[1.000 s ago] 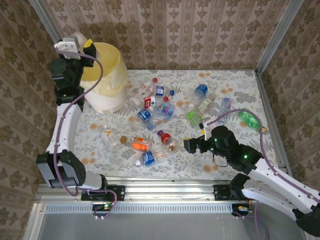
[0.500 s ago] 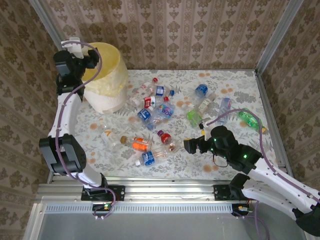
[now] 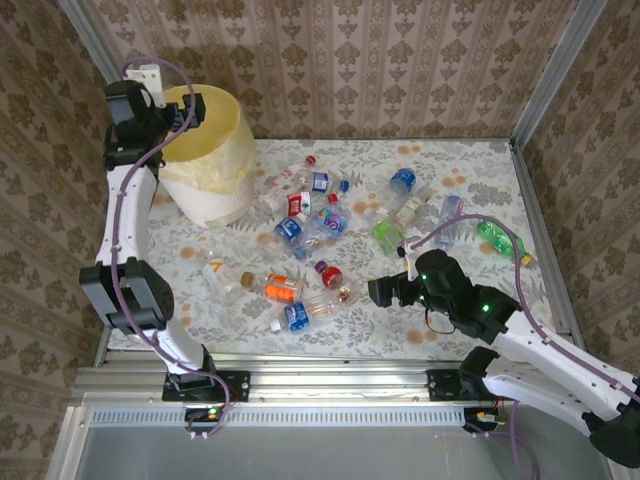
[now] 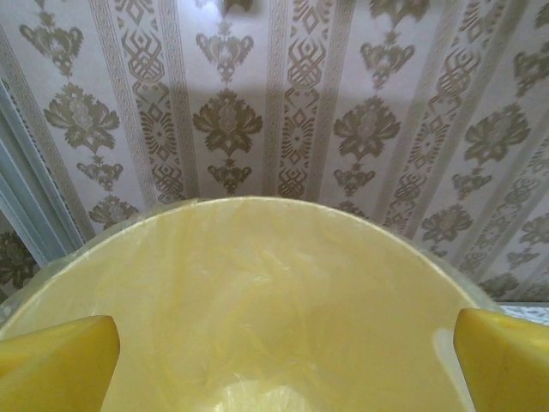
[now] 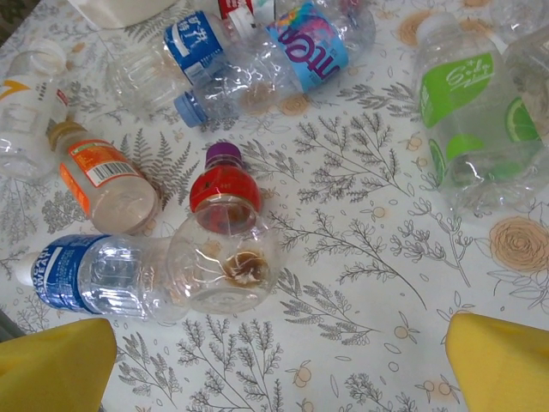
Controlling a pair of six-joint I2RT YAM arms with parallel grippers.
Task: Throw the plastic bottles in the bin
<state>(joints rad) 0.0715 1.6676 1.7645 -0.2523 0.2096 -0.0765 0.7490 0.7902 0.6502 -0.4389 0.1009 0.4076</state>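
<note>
Patterned wallpaper closes in a floral tabletop (image 3: 480,170) strewn with plastic bottles (image 3: 310,215). The left gripper (image 3: 185,110) hangs over the yellow-lined bin (image 3: 215,150) in the far left corner, fingers apart and empty. The right gripper (image 3: 378,290), also spread wide, hovers above a red-labelled bottle (image 5: 225,249) touching a blue-labelled bottle (image 5: 94,275). I'd worry the round, slick bottle rolls or squirts away as the fingers close.

L gripper (image 3: 188,108) has swung inward; bin (image 3: 232,160) mouth now right under its spread fingers; pale item it carried gone, prob. dropped.
</note>
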